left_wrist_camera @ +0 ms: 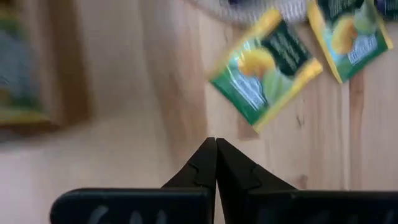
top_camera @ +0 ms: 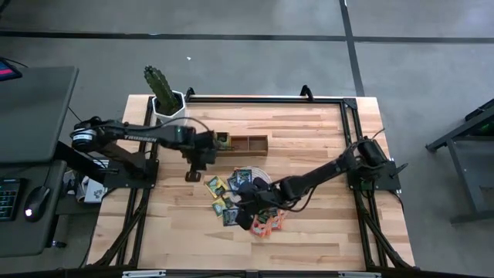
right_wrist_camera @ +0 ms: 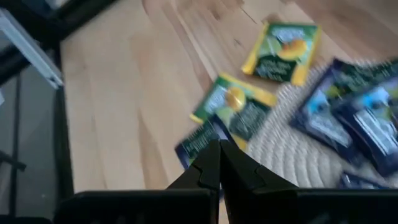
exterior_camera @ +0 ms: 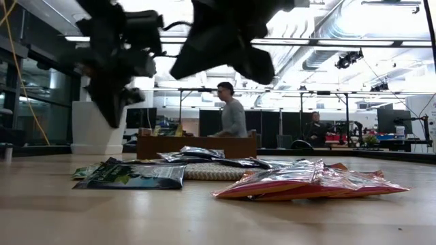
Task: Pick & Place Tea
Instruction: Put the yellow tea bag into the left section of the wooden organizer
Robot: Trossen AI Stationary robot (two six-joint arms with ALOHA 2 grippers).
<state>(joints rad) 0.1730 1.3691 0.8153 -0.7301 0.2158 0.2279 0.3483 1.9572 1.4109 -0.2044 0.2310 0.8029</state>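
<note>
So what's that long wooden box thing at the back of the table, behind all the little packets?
It is a brown wooden tray, long, narrow and open-topped, with thin dividers splitting it into compartments. It lies flat on the pale plank table, toward the far side, near a potted cactus. At least one yellow-green tea sachet sits in its left-end compartment; the other compartments look bare. The left gripper hangs just in front of that end, fingers shut and empty, not touching the tray.

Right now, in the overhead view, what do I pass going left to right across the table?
Potted cactus → left gripper, shut → wooden tray → right gripper, shut above the tea sachets
</note>
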